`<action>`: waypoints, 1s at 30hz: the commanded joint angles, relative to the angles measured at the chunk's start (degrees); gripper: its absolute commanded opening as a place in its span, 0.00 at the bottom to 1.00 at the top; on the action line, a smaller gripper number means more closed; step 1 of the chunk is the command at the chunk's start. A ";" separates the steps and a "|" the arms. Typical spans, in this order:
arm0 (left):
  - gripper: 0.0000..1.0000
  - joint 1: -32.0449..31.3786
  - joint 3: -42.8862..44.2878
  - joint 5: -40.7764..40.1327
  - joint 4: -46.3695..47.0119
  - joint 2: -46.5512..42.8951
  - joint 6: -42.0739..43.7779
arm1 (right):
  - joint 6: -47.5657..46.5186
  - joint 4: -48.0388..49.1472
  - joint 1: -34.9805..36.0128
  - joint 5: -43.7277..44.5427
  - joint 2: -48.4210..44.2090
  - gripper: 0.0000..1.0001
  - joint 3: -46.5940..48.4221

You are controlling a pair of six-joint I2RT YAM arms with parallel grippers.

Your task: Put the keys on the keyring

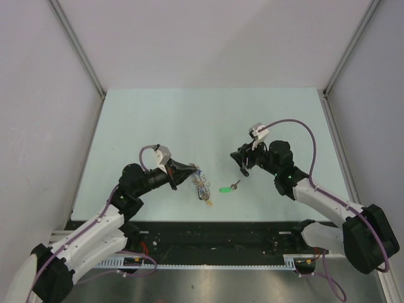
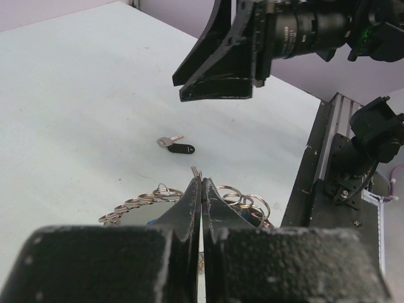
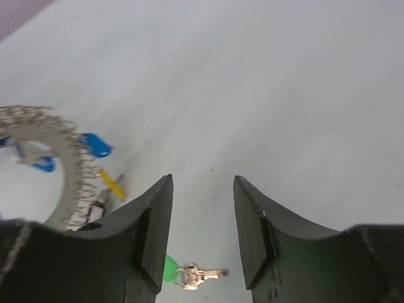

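Note:
The keyring (image 1: 201, 183) is a grey ring edged with small wire loops, and my left gripper (image 1: 188, 174) is shut on its rim. In the left wrist view the loops (image 2: 158, 192) fan out on both sides of the closed fingertips (image 2: 202, 180). Blue keys (image 3: 95, 145) and a yellow key (image 3: 112, 183) hang on the keyring (image 3: 66, 167). One loose key with a green head (image 1: 226, 189) lies flat on the table. My right gripper (image 1: 243, 166) hovers just right of and above it, open and holding nothing. That key (image 3: 196, 276) shows low between the right fingers (image 3: 202, 189).
The pale table (image 1: 208, 120) is walled by white panels on three sides. A black rail and cable tray (image 1: 214, 237) run along the near edge between the arm bases. The right arm's body (image 2: 297, 31) looms over the far side in the left wrist view.

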 commanded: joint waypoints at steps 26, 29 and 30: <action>0.00 -0.23 -3.20 -1.33 10.86 -0.80 -6.11 | 0.50 29.54 17.66 -13.73 8.55 0.40 2.03; 0.00 -0.23 -3.29 -1.24 11.03 -0.71 -6.19 | 0.15 29.45 18.19 -11.36 9.08 0.35 2.03; 0.00 -0.23 -3.29 -1.24 11.03 -0.88 -6.19 | 0.23 29.45 18.53 -10.74 9.26 0.32 2.03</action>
